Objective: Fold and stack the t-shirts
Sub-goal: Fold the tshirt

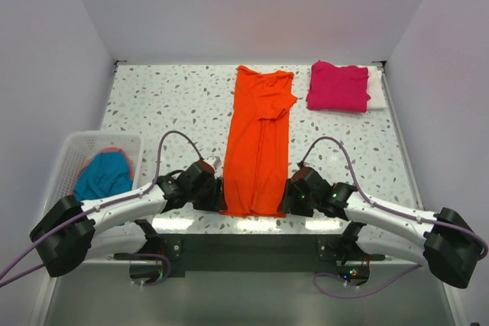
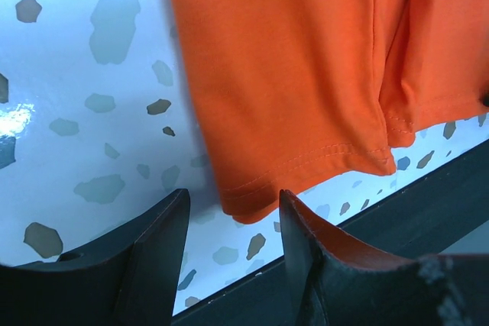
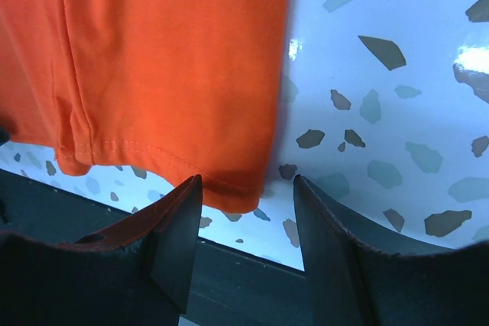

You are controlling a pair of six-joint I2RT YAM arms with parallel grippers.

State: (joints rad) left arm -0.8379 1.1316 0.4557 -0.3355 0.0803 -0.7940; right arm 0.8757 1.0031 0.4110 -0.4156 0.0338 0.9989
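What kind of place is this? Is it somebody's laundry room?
More likely a robot test booth than a home. Plain white walls box in a speckled table, a robot's left arm and right arm are bolted at its near edge, and an orange t-shirt lies spread between them.

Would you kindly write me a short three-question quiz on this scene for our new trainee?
1. True or false: the teal t-shirt lies in the white basket.
2. Whose near hem corners sit between the open jaws of the left gripper and right gripper?
3. What lies on the white t-shirt? A teal t-shirt; B magenta t-shirt; C basket.
Key: 1 true; 2 orange t-shirt; 3 B.
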